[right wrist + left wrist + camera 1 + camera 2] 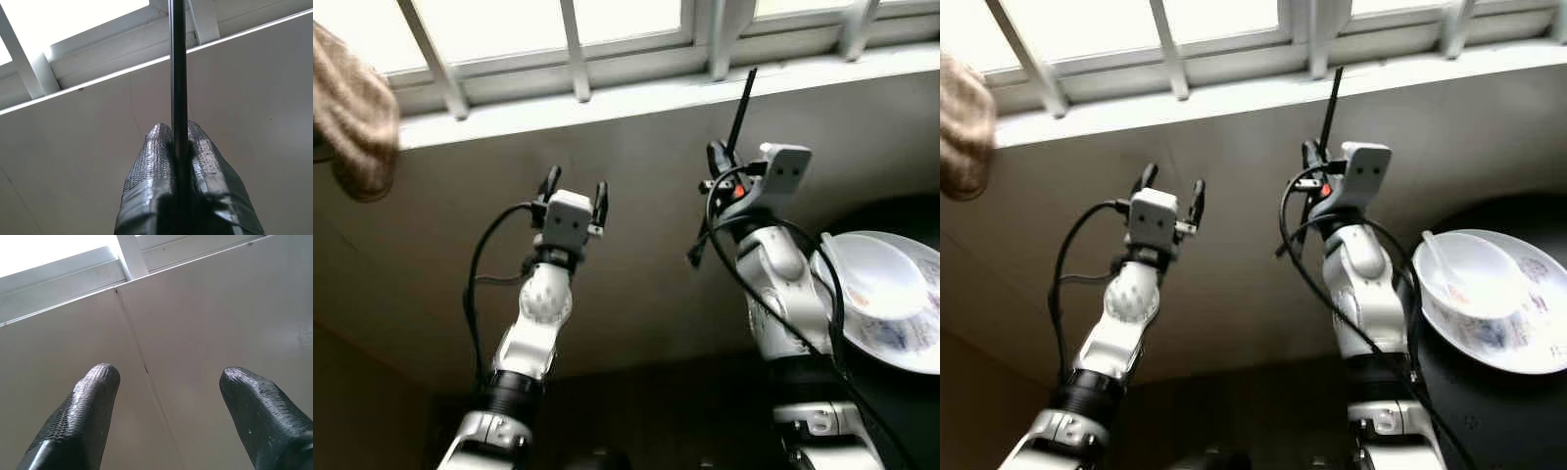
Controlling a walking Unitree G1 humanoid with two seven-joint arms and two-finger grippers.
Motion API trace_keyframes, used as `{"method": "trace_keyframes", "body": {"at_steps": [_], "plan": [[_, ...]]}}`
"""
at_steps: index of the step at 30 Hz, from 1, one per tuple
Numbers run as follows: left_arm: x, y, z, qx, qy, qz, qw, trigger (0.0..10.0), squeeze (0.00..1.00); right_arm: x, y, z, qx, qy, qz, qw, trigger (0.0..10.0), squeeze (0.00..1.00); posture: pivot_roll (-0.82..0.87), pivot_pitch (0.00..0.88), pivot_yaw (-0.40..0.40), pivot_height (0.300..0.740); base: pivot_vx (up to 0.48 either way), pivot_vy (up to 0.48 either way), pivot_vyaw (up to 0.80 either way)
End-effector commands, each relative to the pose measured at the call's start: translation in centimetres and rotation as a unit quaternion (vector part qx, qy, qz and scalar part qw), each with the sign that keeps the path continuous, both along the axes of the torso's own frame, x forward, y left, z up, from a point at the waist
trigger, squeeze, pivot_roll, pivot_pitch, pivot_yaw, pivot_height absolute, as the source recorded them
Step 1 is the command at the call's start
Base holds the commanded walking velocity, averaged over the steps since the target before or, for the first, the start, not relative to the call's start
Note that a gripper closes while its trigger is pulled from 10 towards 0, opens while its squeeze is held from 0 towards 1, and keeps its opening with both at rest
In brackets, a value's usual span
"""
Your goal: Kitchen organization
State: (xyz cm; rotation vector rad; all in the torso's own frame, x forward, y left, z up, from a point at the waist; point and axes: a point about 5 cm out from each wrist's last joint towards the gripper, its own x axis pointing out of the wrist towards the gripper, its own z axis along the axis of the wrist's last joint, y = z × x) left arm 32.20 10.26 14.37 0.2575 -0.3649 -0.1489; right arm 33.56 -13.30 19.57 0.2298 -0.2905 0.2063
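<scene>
Between the pressed-together fingers of the right gripper (722,157), a thin black rod (741,106), pinched near its middle, pointing up toward the window ledge (636,96). Probably mid-carry; next, a place to set it down. Nearby right, white bowl (891,294). Left gripper (574,189) spread, empty.

White bowl (1489,294) with faint blue-and-red print, white spoon (1438,262) inside; black thin stick (177,73); beige wall (646,196); tan cloth (352,113); white window frame (573,49).
</scene>
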Motion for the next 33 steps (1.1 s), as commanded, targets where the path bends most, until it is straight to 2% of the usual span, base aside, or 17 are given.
{"method": "trace_keyframes", "body": {"at_steps": [1, 5, 29, 33], "plan": [[0.11, 0.16, 0.18, 0.005, -0.004, -0.001, 1.0, 10.0, 0.0, -0.15, 0.34, 0.91, -0.007, -0.025, 0.003, 1.0, 0.0, 0.0, -0.18, 0.0, 0.042, 0.74, 0.0, 0.0, 0.8], [0.13, 0.17, 0.2, 0.005, -0.004, 0.0, 1.0, 10.0, 0.0, -0.3, 0.69, 0.96, -0.024, -0.034, 0.01, 0.999, 0.0, 0.0, -0.17, 0.0, 0.04, 0.74, 0.0, 0.0, 0.8], [0.13, 0.2, 0.16, -0.002, -0.002, 0.002, 1.0, 10.0, 0.0, -0.36, 0.86, 0.68, -0.04, -0.036, 0.015, 0.998, 0.0, 0.0, -0.17, 0.0, 0.037, 0.74, 0.0, 0.0, 0.8], [0.31, 0.3, -0.01, -0.003, 0.011, 0.003, 1.0, 10.0, 0.0, -0.35, 0.85, 0.62, -0.038, -0.035, 0.014, 0.999, 0.0, 0.0, -0.17, 0.0, 0.039, 0.74, 0.0, 0.48, 0.8]]}}
